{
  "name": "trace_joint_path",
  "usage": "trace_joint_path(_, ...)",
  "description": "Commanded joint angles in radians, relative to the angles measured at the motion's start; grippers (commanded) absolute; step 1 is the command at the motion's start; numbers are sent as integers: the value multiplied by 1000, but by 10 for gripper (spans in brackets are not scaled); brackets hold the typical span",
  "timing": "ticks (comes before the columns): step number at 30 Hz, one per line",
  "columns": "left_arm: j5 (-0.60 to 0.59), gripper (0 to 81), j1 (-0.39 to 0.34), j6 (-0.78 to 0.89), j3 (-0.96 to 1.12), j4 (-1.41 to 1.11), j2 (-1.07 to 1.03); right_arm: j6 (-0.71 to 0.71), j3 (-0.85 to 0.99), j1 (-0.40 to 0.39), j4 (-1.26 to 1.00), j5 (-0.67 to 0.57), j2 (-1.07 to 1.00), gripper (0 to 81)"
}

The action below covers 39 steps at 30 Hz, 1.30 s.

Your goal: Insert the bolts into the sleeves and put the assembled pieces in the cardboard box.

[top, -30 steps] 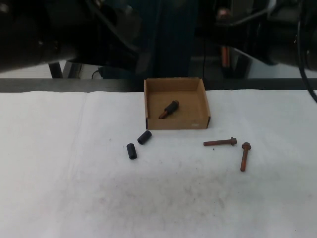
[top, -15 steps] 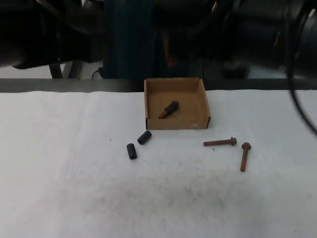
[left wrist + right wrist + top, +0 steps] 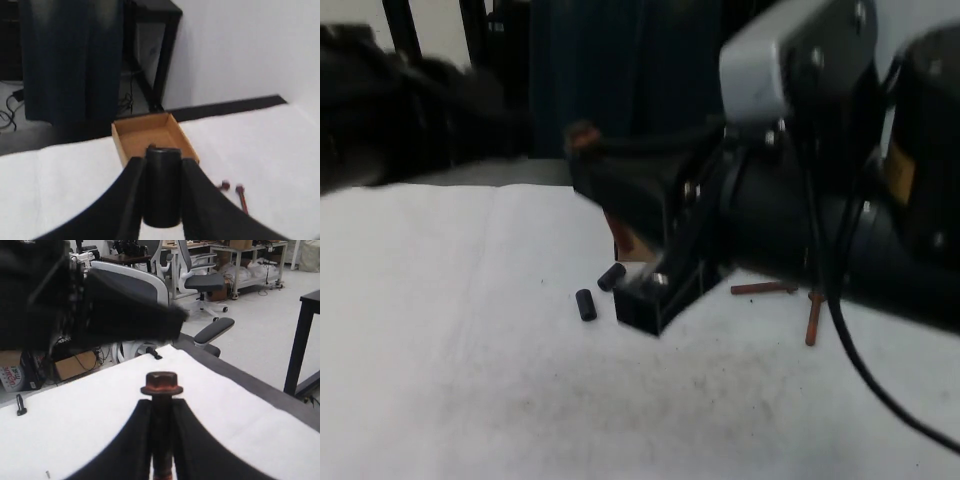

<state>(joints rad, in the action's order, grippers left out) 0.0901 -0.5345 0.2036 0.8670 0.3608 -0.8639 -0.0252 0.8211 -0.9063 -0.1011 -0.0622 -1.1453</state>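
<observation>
A black sleeve (image 3: 161,192) is being held upright, clamped in the left gripper (image 3: 162,165), with the cardboard box (image 3: 142,137) beyond it. Two loose sleeves (image 3: 585,304) and, further right, two loose bolts (image 3: 765,288) are being kept waiting on the desk (image 3: 440,330). A bolt (image 3: 161,385) is being gripped, clamped in the right gripper (image 3: 161,407); judged: this pair not yet joined, two sets to follow.

Facing office chairs (image 3: 205,282) and desks (image 3: 240,250) on a pale floor (image 3: 260,305) beyond the right gripper (image 3: 161,407). Facing a white wall (image 3: 240,50), a dark blue curtain (image 3: 70,55) and a black table frame (image 3: 161,50) beyond the left gripper (image 3: 162,167). Spreading white cloth (image 3: 270,150) beneath both.
</observation>
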Motion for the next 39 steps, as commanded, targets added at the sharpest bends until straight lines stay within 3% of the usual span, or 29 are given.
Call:
trace_joint_path(1,44,9,37,123,-43,-198,18,-53,-107,-1,-101,-4,8,3)
trace_joint_path(5,30,9,33,353,-92,-210,18,-76,-207,-1,-204,-4,6,3)
trace_joint_path(9,-40,9,12,418,-147,-267,18,-79,-279,-1,-316,-4,6,3)
trace_joint_path(14,-40,9,-67,201,-286,-442,18,-79,-343,-1,-424,20,6,3)
trace_joint_path(18,-42,9,-117,124,-458,-702,18,-77,-353,4,-472,93,6,3)
trace_joint_path(25,-51,9,-127,99,-637,-788,31,-26,-353,5,-573,110,8,3)
trace_joint_path(30,-90,9,-142,-31,-674,-906,34,-26,-353,5,-607,110,7,3)
trace_joint_path(39,-90,9,-342,-101,-674,-1047,34,-26,-329,3,-783,99,-45,3)
